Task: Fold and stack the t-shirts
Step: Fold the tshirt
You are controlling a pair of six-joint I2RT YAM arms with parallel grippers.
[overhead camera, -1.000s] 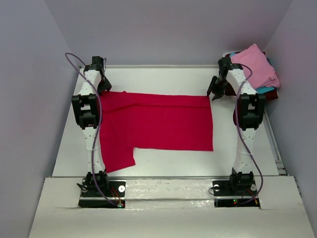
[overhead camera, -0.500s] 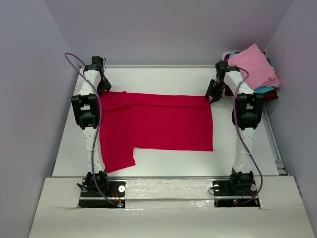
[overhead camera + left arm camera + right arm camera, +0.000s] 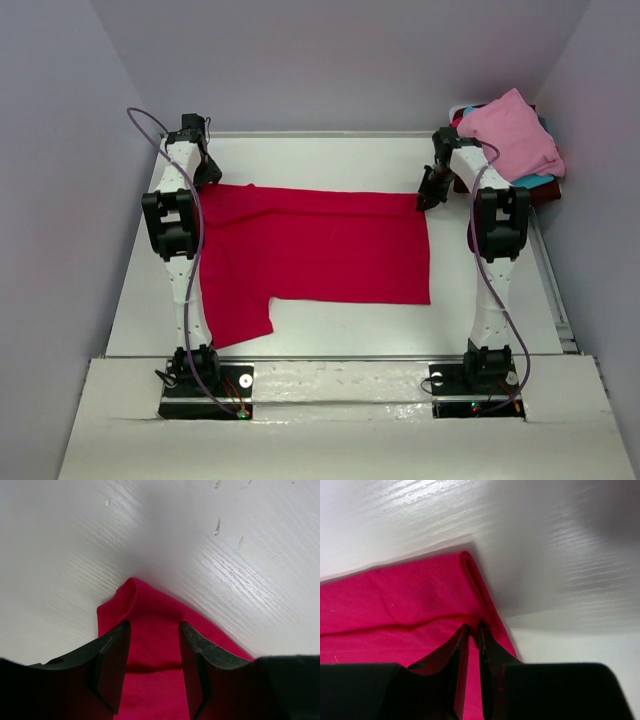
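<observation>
Since a second ago the right gripper [image 3: 428,195] has slid in from just off the cloth onto a corner of the red t-shirt [image 3: 315,255] and drawn its fingers [image 3: 490,655] nearly together; the shirt itself lies as it did. It is spread flat across the middle of the white table [image 3: 330,150], its long far edge running from about 10 o'clock to 2 o'clock and one sleeve reaching down toward 7 o'clock. At the 2 o'clock corner the right gripper's fingers stand almost closed with a raised fold of red hem nipped between them, which looks to me like a grip taken to lift that edge. At the 10 o'clock corner the left gripper [image 3: 203,172] has its fingers [image 3: 112,655] spread, red cloth lying between them and a small curled tip of fabric just beyond; I judge it is straddling the corner, not clamping it. Both far corners being taken suggests the edge is meant to be carried toward 6 o'clock for a fold. At the table's 2 o'clock a pink t-shirt [image 3: 515,135] tops a pile over a teal t-shirt [image 3: 535,181] and a maroon t-shirt [image 3: 546,193], kept well out of the folding space. I can read no brand, label or writing anywhere.
</observation>
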